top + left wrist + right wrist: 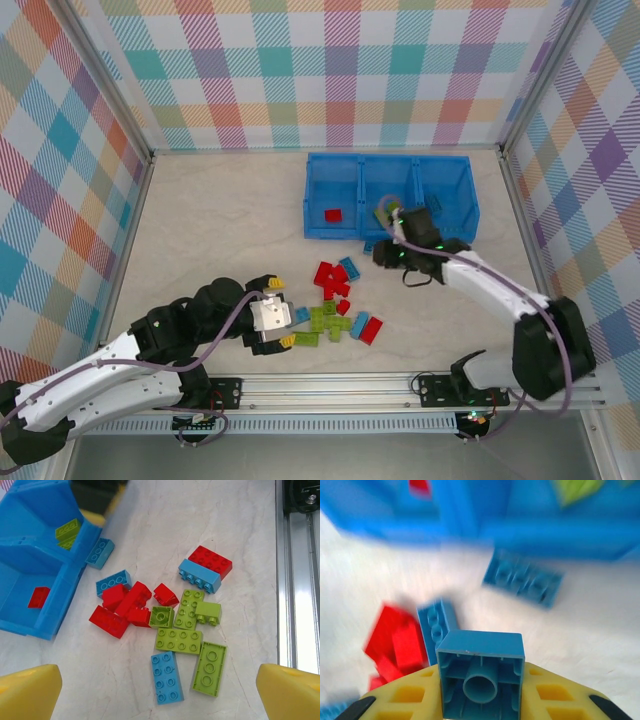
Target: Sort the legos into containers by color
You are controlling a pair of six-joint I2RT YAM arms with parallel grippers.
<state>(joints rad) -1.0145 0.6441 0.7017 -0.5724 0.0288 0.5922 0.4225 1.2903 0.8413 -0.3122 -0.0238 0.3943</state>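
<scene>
Right claw clamped tight on a blue brick; left claw spread wide, empty, near loose bricks on surface.

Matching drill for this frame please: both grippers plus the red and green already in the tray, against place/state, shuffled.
A. left gripper
B. right gripper
C. red brick in the tray
D. green bricks in the tray

1. middle compartment, top view
2. open, beside the loose pile
3. left compartment, top view
4. shut on a blue brick

Pairs: A-2, B-4, C-3, D-1
</scene>
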